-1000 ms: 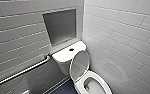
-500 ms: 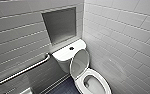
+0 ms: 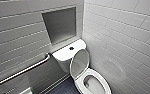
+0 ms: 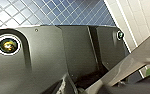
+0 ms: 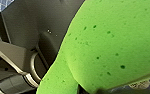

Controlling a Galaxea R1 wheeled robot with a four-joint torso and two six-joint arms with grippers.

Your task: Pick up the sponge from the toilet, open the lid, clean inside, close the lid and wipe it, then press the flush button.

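My right claw [image 5: 108,87] grips the green sponge [image 5: 111,42], close against its wrist camera; the state of the left claw [image 4: 91,83] I cannot tell. Ahead, the lid [image 3: 79,62] stands raised against the tank [image 3: 63,53], flush button [image 3: 71,48] on top

The sponge [image 5: 111,42] is bright green, soft and pitted with small dark pores. It hangs bent, close in front of the right wrist camera. The lid [image 3: 79,62], a smooth white oval, stands open and tilted back, with no sponge on it. The flush button [image 3: 71,48], a small round dark disc, sits just behind the lid's top edge in the middle of the white tank cover [image 3: 62,53], also apart from the sponge.
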